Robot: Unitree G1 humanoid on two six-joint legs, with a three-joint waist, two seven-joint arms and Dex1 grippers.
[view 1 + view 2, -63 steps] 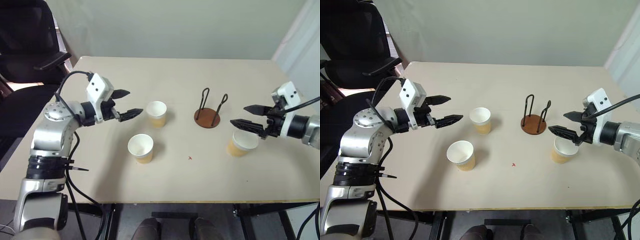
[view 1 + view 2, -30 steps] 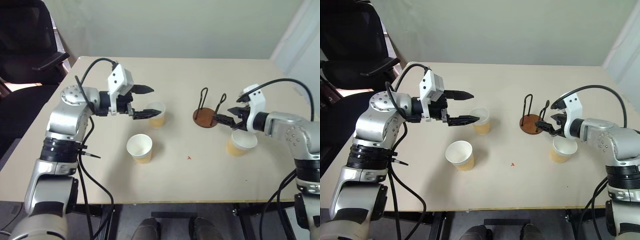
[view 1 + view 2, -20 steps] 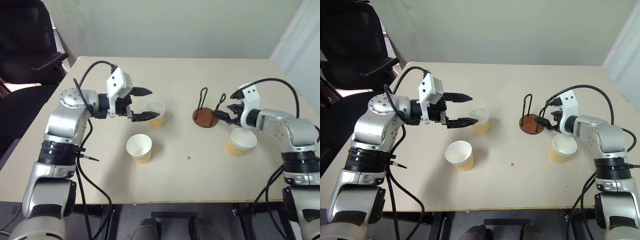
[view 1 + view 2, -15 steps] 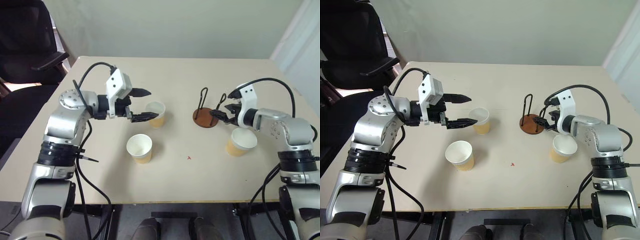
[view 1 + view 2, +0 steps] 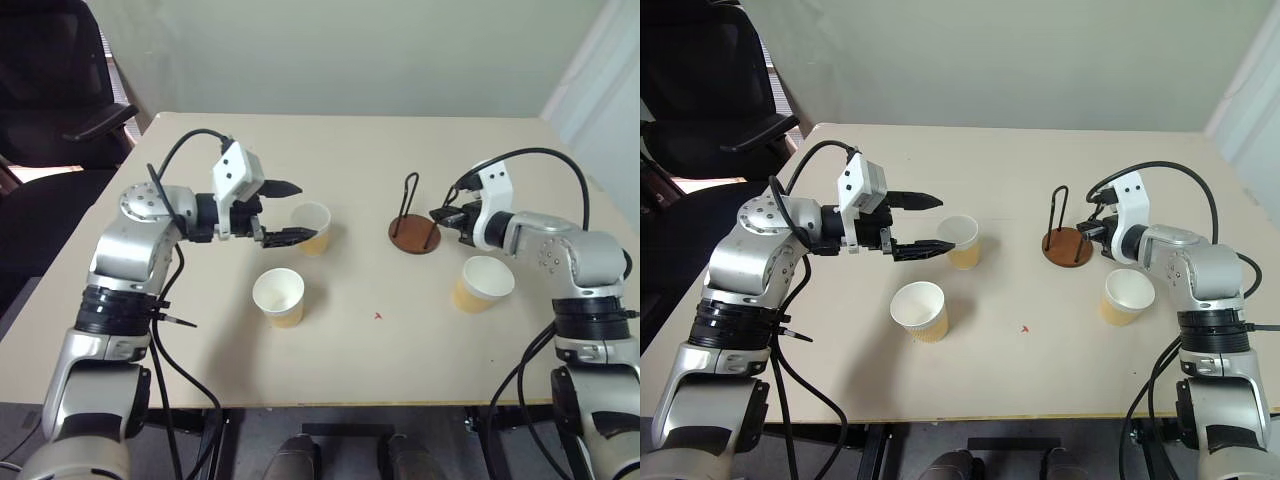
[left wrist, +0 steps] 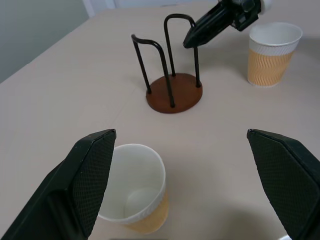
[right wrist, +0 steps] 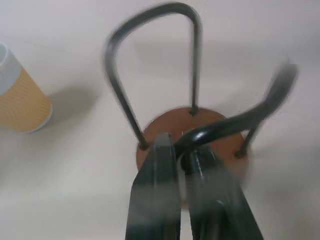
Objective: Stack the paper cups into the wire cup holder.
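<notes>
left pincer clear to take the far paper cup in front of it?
Probably yes. The left pincer stands open beside the tan-walled paper cup with the white rim, one black finger at the cup's rim. Nothing lies between them; the second cup sits nearer the robot, out of the way.

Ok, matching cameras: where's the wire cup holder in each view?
Left eye view: wire cup holder right of centre.
Right eye view: right of centre.
Left wrist view: beyond the nearest cup.
Right wrist view: close up, centre.
Shared landmark: right gripper pinching its loop.
</notes>
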